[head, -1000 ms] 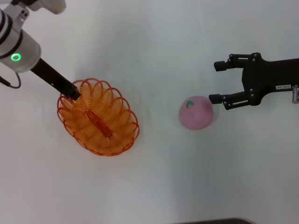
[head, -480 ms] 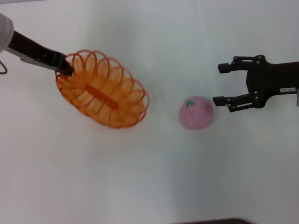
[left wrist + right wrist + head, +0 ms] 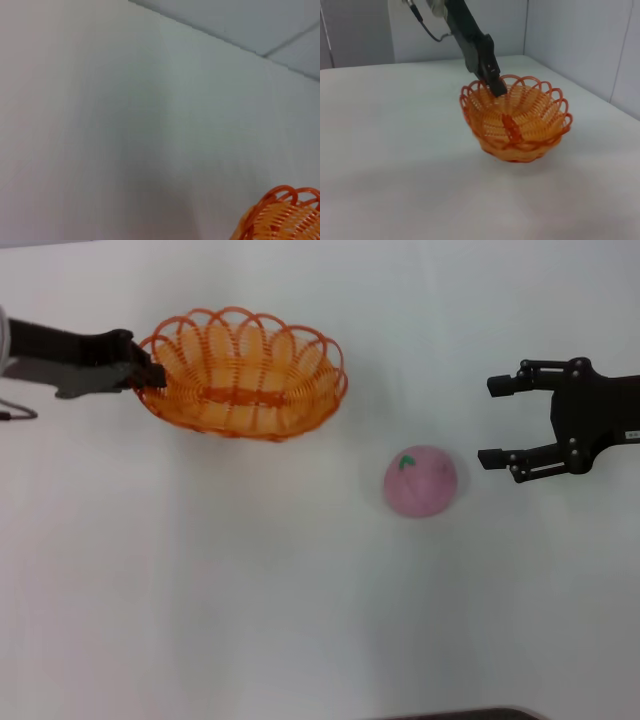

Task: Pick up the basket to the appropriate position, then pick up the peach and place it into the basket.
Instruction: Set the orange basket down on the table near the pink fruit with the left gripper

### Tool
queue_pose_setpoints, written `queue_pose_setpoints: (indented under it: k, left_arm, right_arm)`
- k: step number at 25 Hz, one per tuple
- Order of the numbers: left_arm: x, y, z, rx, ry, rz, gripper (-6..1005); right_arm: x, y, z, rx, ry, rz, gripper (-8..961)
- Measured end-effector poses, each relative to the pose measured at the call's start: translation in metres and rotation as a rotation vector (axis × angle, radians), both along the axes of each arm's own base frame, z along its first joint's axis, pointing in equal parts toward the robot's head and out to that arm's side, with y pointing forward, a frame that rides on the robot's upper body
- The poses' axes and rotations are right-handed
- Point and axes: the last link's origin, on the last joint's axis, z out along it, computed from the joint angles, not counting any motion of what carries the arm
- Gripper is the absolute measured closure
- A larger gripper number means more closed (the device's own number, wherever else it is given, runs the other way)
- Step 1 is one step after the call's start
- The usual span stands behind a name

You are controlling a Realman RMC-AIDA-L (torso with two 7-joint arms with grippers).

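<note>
1. The left gripper (image 3: 150,373) is clenched on the rim of the oval orange wire-coil basket (image 3: 245,375), upper left of the head view.
2. The right gripper (image 3: 495,422) stands spread apart at right.
3. The round pink toy peach (image 3: 421,481) lies centre-right on the white table (image 3: 250,590), just beside that gripper.

Basket (image 3: 243,375): orange, scalloped, tilted, lifted off the counter by its rim.
Peach (image 3: 421,481): pink, leaf up, resting apart.
</note>
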Motion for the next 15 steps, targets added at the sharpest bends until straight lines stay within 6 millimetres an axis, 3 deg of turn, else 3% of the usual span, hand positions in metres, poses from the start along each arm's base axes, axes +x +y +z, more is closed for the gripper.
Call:
queue_pose_setpoints:
  k: [8,15]
  left_arm:
    - [-0.032,-0.016,-0.028,0.046,-0.072,0.14,920]
    - [-0.047,-0.021,-0.034,0.069,-0.056,0.186,882]
  right_arm:
    - [0.002,-0.005,0.0,0.011,-0.008,0.044,44]
    - [0.0,-0.009,0.0,-0.004,0.024,0.047,45]
